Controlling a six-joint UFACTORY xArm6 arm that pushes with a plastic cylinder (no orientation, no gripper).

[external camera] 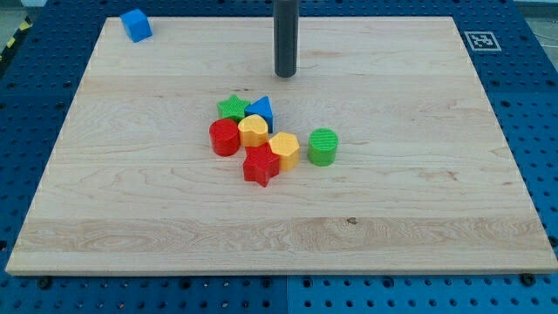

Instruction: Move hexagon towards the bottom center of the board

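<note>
Yellow hexagon (pixel 284 149) amid central cluster, touching red star block (pixel 261 165); my tip (pixel 286 75) bare, above cluster, apart.

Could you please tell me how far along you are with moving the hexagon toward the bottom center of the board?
Nothing looks done yet: the yellow hexagon sits in the cluster mid-board, touching the red star. In hand: my tip is above the cluster toward the view's top, apart from every block. Left: reaching the hexagon and pushing it down to the board's bottom center.
</note>
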